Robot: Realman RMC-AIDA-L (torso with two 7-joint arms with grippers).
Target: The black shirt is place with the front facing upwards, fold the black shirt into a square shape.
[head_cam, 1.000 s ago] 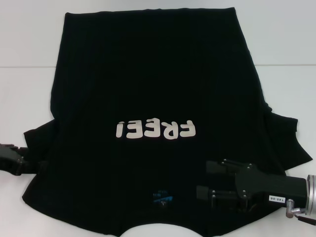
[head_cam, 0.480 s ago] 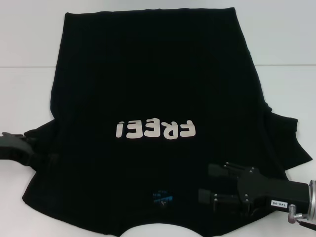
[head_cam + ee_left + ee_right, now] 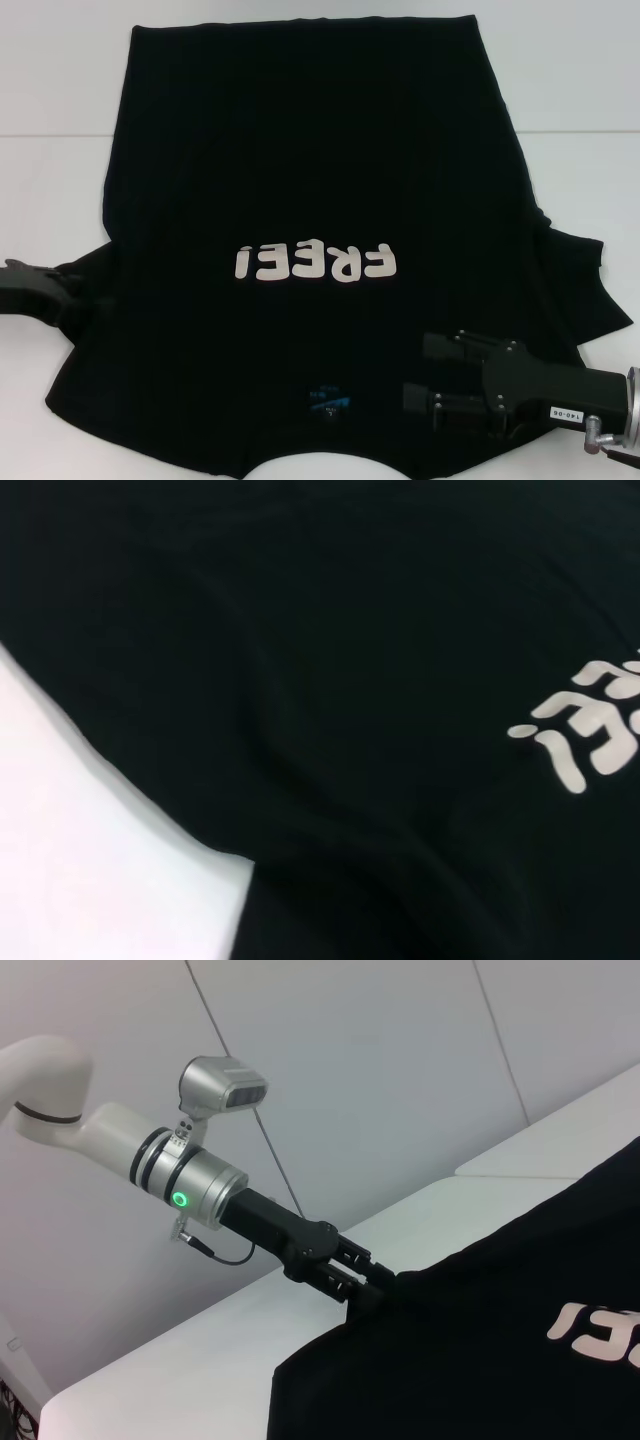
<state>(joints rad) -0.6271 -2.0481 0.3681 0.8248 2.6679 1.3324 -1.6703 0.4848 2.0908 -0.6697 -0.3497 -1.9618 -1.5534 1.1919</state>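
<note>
The black shirt [image 3: 310, 180] lies spread flat on the white table, front up, with its collar nearest me. The white letters "FREE" [image 3: 315, 263] read upside down, and a small blue neck label [image 3: 328, 403] shows near the collar. My left gripper [image 3: 70, 295] is open at the edge of the shirt's left sleeve, fingertips reaching the cloth; it also shows in the right wrist view [image 3: 372, 1285]. My right gripper [image 3: 415, 372] is open, low over the shirt's right shoulder, right of the collar. The left wrist view shows only the shirt [image 3: 350, 680] and table.
The white table [image 3: 60, 120] shows bare on both sides of the shirt. The right sleeve [image 3: 585, 285] spreads out toward the table's right side. A white wall [image 3: 400, 1060] stands behind the left arm in the right wrist view.
My left gripper has moved only slightly, still at the left sleeve's edge. My right gripper has barely moved.
</note>
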